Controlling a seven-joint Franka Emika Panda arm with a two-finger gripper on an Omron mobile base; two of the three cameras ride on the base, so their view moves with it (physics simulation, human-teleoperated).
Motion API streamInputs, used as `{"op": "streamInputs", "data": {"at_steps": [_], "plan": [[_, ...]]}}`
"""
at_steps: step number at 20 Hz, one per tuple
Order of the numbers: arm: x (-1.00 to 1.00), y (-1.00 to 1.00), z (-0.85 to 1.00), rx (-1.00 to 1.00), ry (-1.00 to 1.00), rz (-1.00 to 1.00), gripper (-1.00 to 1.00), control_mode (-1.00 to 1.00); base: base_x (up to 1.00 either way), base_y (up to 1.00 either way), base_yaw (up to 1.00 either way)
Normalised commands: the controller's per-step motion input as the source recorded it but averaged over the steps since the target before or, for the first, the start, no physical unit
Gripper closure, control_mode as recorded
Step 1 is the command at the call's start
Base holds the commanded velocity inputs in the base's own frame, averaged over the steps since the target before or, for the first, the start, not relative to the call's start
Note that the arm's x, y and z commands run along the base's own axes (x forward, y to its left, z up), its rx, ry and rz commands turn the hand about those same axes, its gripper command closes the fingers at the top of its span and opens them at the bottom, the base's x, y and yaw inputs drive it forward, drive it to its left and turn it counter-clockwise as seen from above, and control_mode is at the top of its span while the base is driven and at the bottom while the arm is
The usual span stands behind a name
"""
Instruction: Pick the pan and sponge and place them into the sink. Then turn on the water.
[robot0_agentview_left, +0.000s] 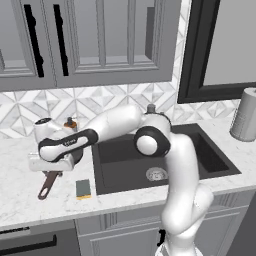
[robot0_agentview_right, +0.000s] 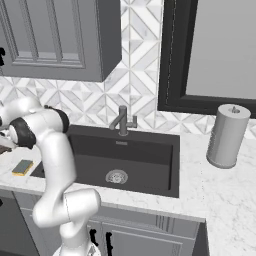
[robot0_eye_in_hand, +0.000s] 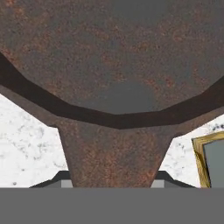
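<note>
The pan (robot0_eye_in_hand: 113, 57) looms close in the hand view, its rusty dark brown bowl across the top. Its handle base runs down between my gripper's (robot0_eye_in_hand: 112, 177) fingertips (robot0_eye_in_hand: 61, 178), which are shut on it from both sides. In the left base view the gripper (robot0_agentview_left: 52, 169) sits low over the counter left of the sink (robot0_agentview_left: 115, 170). The pan's long handle (robot0_agentview_left: 47, 184) pokes out below it, and the bowl is mostly hidden under the hand. The sponge (robot0_agentview_left: 83, 188), (robot0_agentview_right: 22, 167), (robot0_eye_in_hand: 212, 159) lies flat on the counter beside the pan, near the sink's front left corner.
The faucet (robot0_agentview_right: 122, 120) stands behind the sink (robot0_agentview_right: 150, 172), whose round drain (robot0_agentview_right: 116, 176) shows in the basin floor. A soap dispenser (robot0_agentview_left: 70, 122) stands by the wall behind the hand. A paper towel roll (robot0_agentview_right: 227, 135) is on the counter right of the sink.
</note>
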Motion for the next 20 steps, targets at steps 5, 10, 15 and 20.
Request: {"op": "streamInputs", "data": {"at_steps": [5, 10, 15, 20], "plan": [[0.05, -0.81, 0.16, 0.00, 0.00, -0.30, 1.00, -1.00, 0.00, 0.00, 0.00], [0.20, -1.00, 0.00, 0.00, 0.00, -0.36, 1.00, -1.00, 0.00, 0.00, 0.00], [0.31, -1.00, -0.05, -0.01, 0.02, -0.36, 1.00, -1.00, 0.00, 0.00, 0.00], [0.44, -1.00, -0.33, -0.04, 0.01, -0.27, 1.00, -1.00, 0.00, 0.00, 0.00]]}}
